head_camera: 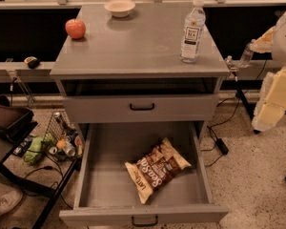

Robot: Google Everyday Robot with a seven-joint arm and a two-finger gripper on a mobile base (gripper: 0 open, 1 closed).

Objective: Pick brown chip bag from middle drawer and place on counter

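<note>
The brown chip bag (157, 168) lies flat in the middle drawer (109, 175), right of centre, with its cream end toward the front. The drawer is pulled fully open; its black handle (144, 221) is at the bottom edge of the view. The counter (133, 42) is the grey cabinet top above it. My gripper (236, 63) is at the right, just beside the counter's front right corner, on the cream arm (276, 94). It is well above and right of the bag and touches nothing.
On the counter stand a red apple (75, 28), a cream bowl (119, 7) and a water bottle (192, 30). A closed drawer front (142, 107) sits above the open one. A wire basket of cans (62, 140) and cables (219, 144) lie on the floor.
</note>
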